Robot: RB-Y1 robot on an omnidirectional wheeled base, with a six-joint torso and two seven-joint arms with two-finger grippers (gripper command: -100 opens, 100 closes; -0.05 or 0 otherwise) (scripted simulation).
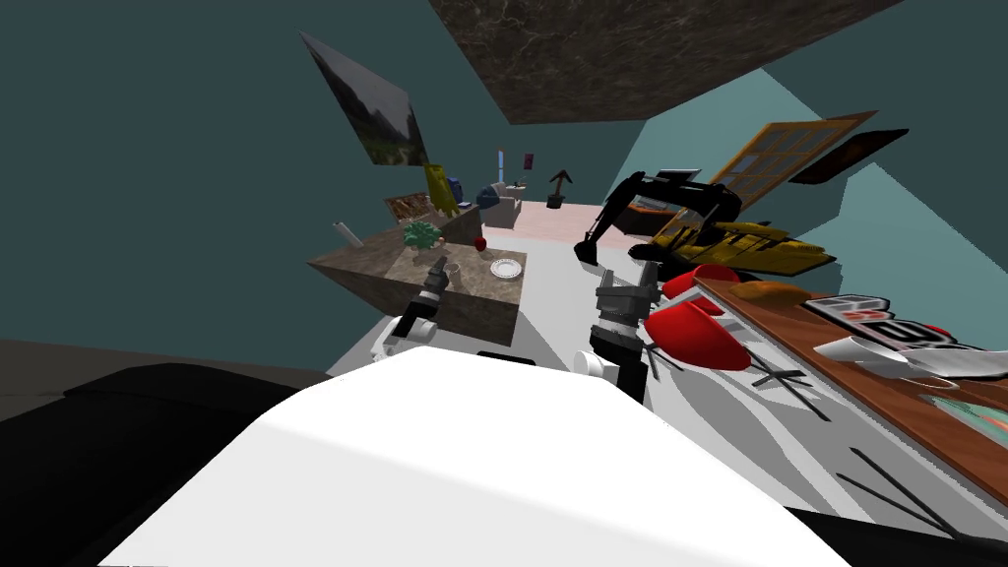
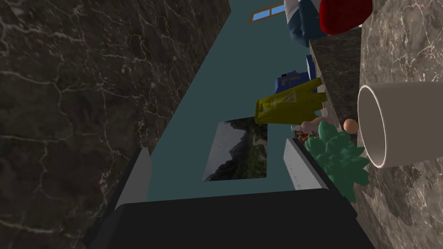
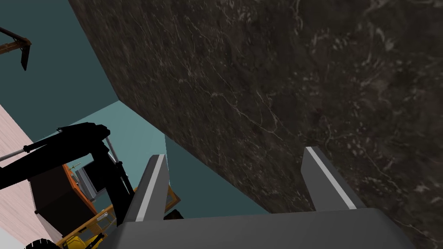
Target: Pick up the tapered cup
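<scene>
Reaching over marble counter [image 2: 406, 52], left pincer [image 2: 215, 149] open just beside tapered cup [image 2: 402, 125]; right pincer [image 3: 235, 158] open.

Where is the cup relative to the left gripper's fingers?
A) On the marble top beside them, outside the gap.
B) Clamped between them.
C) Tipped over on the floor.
A: the left wrist view shows the cup on the marble top, off to one side of the open left gripper, not between its fingers.

A brown marble-patterned counter block [image 1: 477, 310] carries a pale tapered cup [image 2: 402, 125] near its near edge, a white round plate [image 1: 505, 268] just beside it. A leafy green plant [image 1: 421, 234] and a small red round thing [image 1: 480, 242] sit toward the far edge.
</scene>
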